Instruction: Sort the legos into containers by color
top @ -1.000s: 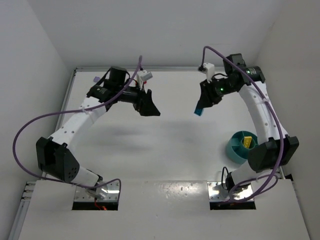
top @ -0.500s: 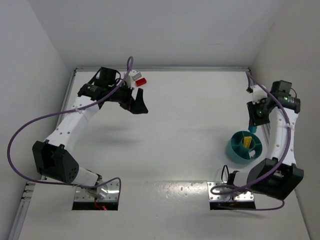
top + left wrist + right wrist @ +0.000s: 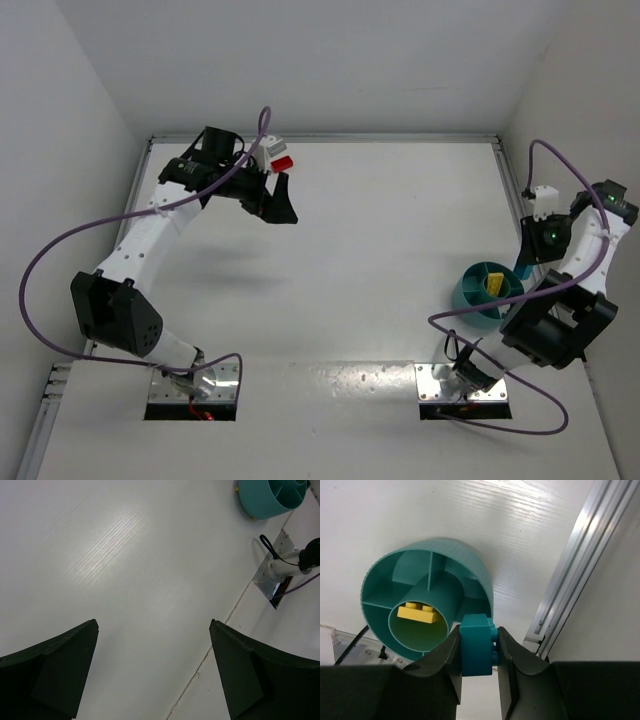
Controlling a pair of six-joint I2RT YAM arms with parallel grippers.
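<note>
The round teal dish stands at the right of the table, with a yellow brick lying in its central ring. My right gripper is shut on a cyan brick and holds it just above the dish's rim, on the side nearest the rail. The yellow brick shows inside the ring below. A red brick lies at the back left, next to my left wrist. My left gripper hangs open and empty above bare table. No beige brick is in view.
An aluminium rail and the white side wall run close along the right of the dish. The dish and the right arm's mounting plate show far off in the left wrist view. A seam crosses the near table.
My right arm has swung from the back middle to the right edge, carrying the cyan brick over the dish. My left arm pulled back left, uncovering the red brick, then held still.
</note>
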